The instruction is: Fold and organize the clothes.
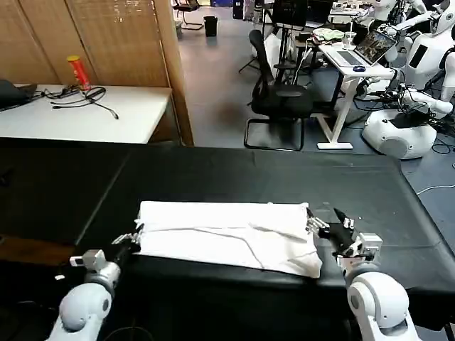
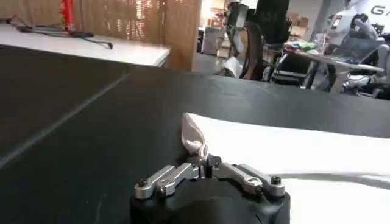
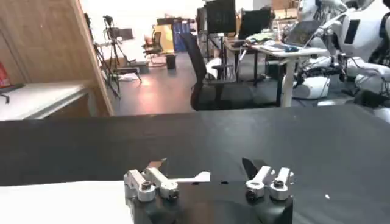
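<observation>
so the left gripper (image 1: 132, 239) is pinched on the left end of the one plain white cotton T-shirt (image 1: 227, 234), a folded strip along the near edge of the black-clothed table (image 1: 234, 174); the right gripper (image 1: 321, 225) sits at the shirt's right end, fingers spread; I'd get both ends gripped evenly before lifting so the fold stays square; count: one shirt, two grippers

T-shirt (image 1: 227, 234): plain white | counter (image 1: 234, 174): black cloth | left gripper (image 1: 132, 238): silver | right gripper (image 1: 325, 222): silver links, black fingers (image 3: 248, 167)
</observation>
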Tool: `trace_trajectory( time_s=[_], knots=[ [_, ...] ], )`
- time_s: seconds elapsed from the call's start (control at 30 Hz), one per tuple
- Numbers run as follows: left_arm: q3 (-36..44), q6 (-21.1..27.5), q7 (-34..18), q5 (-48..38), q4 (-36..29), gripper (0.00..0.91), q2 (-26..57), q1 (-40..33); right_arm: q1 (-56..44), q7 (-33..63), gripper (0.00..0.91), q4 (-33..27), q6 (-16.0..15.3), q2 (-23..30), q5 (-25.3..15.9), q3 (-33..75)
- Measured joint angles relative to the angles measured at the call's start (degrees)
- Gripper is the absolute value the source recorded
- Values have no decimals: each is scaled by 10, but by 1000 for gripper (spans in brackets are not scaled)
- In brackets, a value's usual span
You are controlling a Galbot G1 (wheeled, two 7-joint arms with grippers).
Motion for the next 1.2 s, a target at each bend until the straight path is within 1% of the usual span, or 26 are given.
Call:
trace_trajectory(
  time_s=[0.13,0.23,0.47,0.63,0.73,0.83,1.0,1.2],
  knots=[
    [-14,-19,-1,73,-3,0,24,7,-5,0,878,6,0,-1,2,4],
    [-34,-51,1,129,5,0,55,11,-7,0,878,10,0,0,2,3],
    [-80,-101,0,167,43,0,149,10,-11,1,878,18,0,6,1,1],
    [-92,-110,-5,208,59,0,188,6,-18,2,878,25,0,14,-1,1],
    [-88,-102,-5,206,50,0,188,14,-23,2,878,29,1,19,-4,2],
    [-77,-79,-13,169,24,0,176,24,-29,2,878,31,2,26,-12,3],
    [-37,-43,-32,92,-53,0,136,35,-42,2,878,36,7,36,-22,9],
    [27,-2,-65,39,-140,0,90,17,-60,-1,878,45,11,48,-31,22]
  ],
)
